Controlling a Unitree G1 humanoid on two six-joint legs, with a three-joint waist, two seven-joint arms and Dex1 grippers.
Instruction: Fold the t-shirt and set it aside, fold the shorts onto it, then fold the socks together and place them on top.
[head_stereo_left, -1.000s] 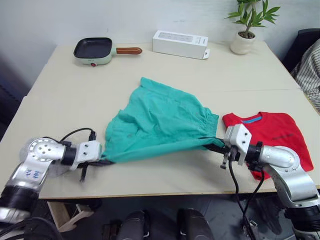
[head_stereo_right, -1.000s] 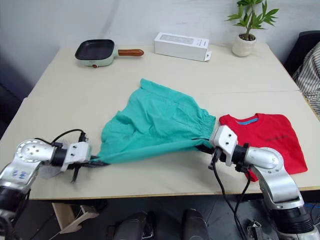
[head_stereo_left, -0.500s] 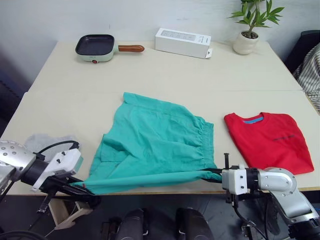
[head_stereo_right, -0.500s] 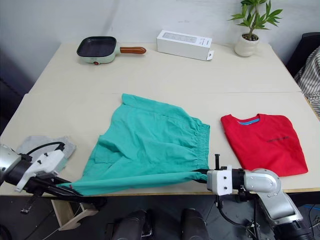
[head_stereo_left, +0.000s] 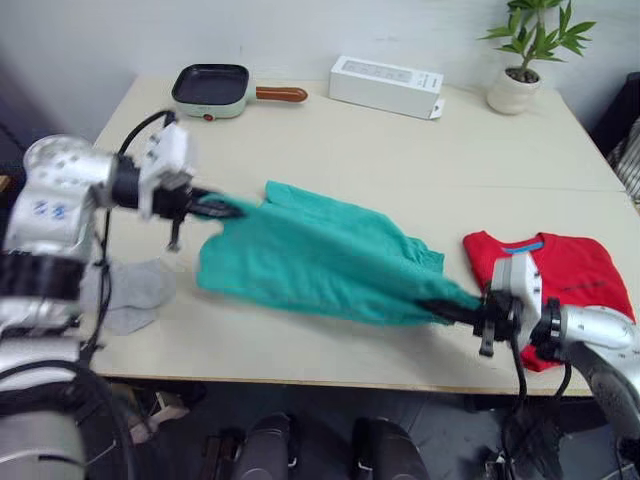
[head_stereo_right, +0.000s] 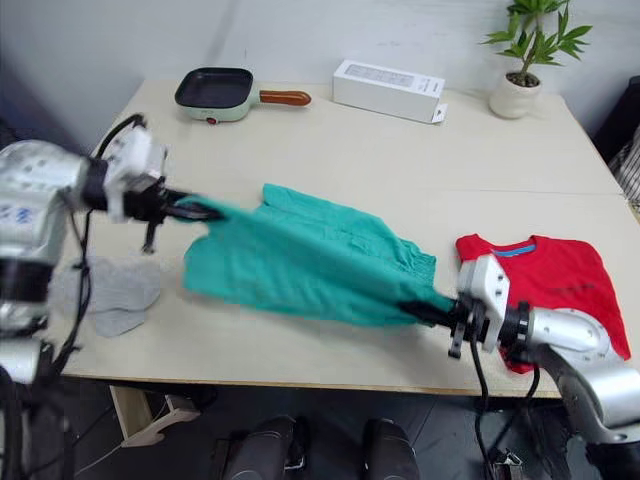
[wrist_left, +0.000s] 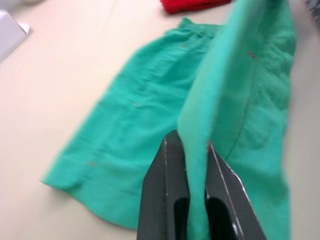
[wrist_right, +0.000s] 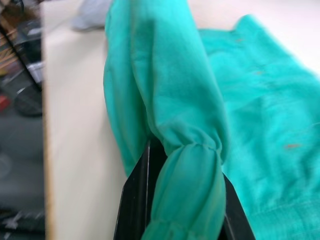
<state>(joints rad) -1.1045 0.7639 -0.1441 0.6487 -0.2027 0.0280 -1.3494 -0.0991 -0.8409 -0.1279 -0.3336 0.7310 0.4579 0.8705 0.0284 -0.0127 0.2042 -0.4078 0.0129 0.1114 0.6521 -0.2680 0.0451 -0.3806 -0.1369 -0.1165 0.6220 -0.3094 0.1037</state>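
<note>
Since half a second ago, the left arm has swung up: the left gripper (head_stereo_left: 215, 208) now hangs over the table's left part, about halfway back, and the right gripper (head_stereo_left: 455, 310) sits low at the front right.

Largest, the beige table (head_stereo_left: 400, 150) carries everything. Across its middle the shorts (head_stereo_left: 320, 260) stretch as a teal band slanting from the left gripper down to the right one, part of the cloth lifted, the rest lying flat beneath. Each gripper is clamped on the shorts: the left wrist view shows black fingers (wrist_left: 167, 195) pinching a raised fold, the right wrist view shows fingers (wrist_right: 137, 200) squeezed around the gathered waistband.

To the right the t-shirt (head_stereo_left: 565, 275) lies folded flat on the table, just behind the right gripper. At the left front edge the socks (head_stereo_left: 135, 292) lie in a grey heap.

Along the far edge stand a white box (head_stereo_left: 387, 86), a small green pan (head_stereo_left: 212, 88) with a wooden handle, and a potted plant (head_stereo_left: 520, 80).
</note>
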